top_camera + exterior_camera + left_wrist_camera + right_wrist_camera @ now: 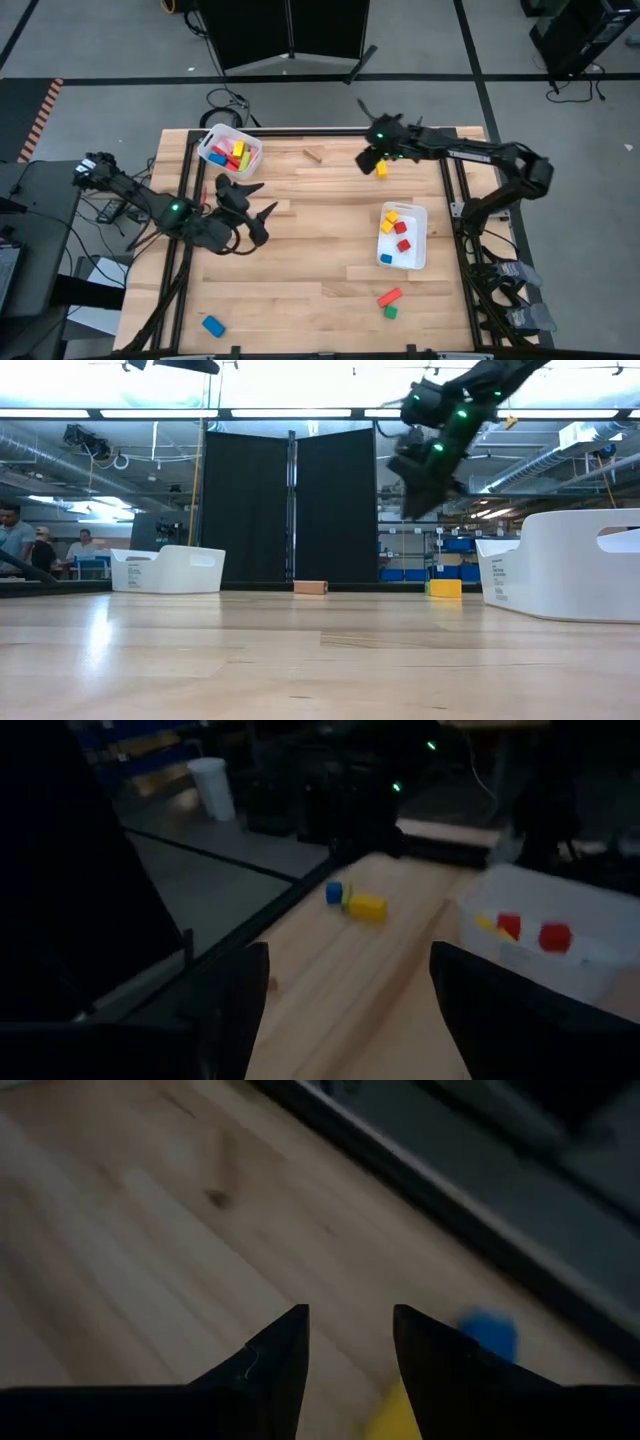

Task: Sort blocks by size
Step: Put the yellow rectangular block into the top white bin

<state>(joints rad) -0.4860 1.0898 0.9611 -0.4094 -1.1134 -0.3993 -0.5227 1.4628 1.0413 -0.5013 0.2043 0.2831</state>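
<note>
**Q:** Which claw is at work, and what sits nearest it?

**A:** My right claw (372, 160), up over the far side of the counter (300, 270), off the wood. Fingers (275, 1360) parted, nothing between them. Just past the tips, a yellow block (392, 1418) pokes out beside one finger; from above the same yellow block sits right at the claw's inner edge, toward the near side of the counter. A small blue block (487, 1334) lies a little beyond it.

**Q:** So which way does the next move go?

**A:** My judgement: down and slightly toward that yellow block. It is not centred in the gap yet; it lies off to one finger's side. Its long axis I cannot tell from here, too much is hidden.

**Q:** And the left claw?

**A:** My left claw (247, 205) waits over the left part of the counter, jaws wide, empty. It is well apart from the yellow block, so the right arm is clearly nearer.

**Q:** Farther out?

**A:** A plain wood bar (314, 154) lies to the left of my right claw. The right bin (421, 236) holds little cubes, the left bin (207, 143) holds a mixed pile. Loose still: a red bar (389, 297) with a green cube (390, 312) touching or just beside it, and a blue block on the near left (212, 325).
</note>
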